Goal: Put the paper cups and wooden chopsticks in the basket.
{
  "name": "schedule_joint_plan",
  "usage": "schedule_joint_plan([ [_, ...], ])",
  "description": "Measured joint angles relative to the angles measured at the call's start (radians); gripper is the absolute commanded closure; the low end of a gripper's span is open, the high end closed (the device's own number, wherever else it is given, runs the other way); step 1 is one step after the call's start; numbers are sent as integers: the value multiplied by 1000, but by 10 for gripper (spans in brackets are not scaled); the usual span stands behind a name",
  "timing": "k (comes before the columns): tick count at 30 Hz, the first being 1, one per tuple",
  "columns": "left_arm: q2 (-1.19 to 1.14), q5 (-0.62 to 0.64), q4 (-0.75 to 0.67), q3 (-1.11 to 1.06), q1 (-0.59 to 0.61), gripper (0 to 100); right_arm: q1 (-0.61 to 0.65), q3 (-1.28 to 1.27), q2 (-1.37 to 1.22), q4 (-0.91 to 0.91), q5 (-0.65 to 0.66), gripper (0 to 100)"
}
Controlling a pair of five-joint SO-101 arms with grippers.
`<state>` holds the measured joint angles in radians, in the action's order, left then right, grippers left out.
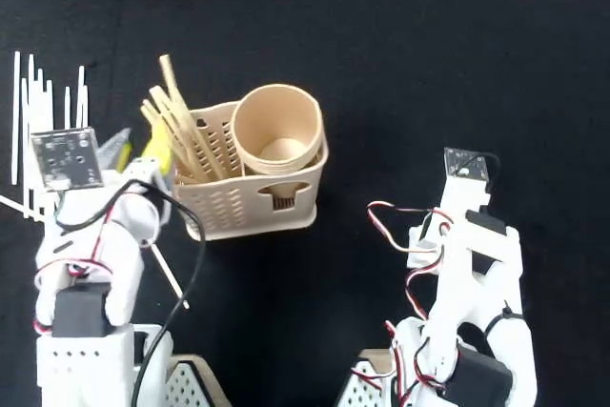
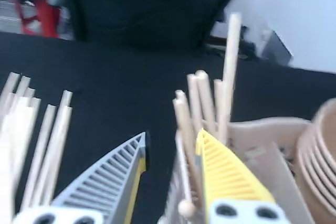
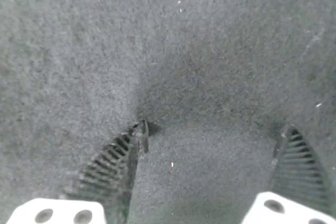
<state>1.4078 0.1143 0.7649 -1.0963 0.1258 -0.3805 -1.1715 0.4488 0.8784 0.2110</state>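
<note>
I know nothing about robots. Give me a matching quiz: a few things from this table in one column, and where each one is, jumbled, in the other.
1. paper cups
2. loose chopsticks
3. right hand
4. standing chopsticks

A. over bare table
B. left compartment of the basket
C. lying flat at the table's left side
D. right compartment of the basket

Pairs: 1-D, 2-C, 3-A, 4-B

Matt plastic basket, pale wooden chopsticks, fuzzy black cloth

Bright, even light from above on your black counter, no glare. At 10 o'clock the loose chopsticks wash out white. The pale basket throws hardly any shadow. A soft dark shadow pools just ahead of your right hand.
</note>
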Motion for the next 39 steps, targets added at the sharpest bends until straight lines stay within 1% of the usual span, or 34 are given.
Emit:
schedule_joint_plan([
  [4,0,-8,0,8,132,841,0,0,0,0,0,616],
  [12,-64,-98,0,8,414,841,0,0,0,0,0,616],
  [15,-152,-126,0,8,476,841,0,-5,0,0,0,616],
  [18,-256,-133,0,21,497,841,0,-8,0,-5,0,616],
  [20,-316,-133,0,43,491,841,0,-8,0,-6,0,616],
  [25,-361,-129,0,92,402,841,0,-8,0,-6,0,616],
  [28,-336,-100,6,120,316,841,0,-8,0,-6,0,616],
  [33,-258,-83,87,173,155,841,0,-8,0,-6,0,616],
  [36,-224,-74,120,201,89,841,0,-8,0,-6,0,616],
  [39,-210,-77,152,226,55,841,0,-8,0,-6,0,616],
])
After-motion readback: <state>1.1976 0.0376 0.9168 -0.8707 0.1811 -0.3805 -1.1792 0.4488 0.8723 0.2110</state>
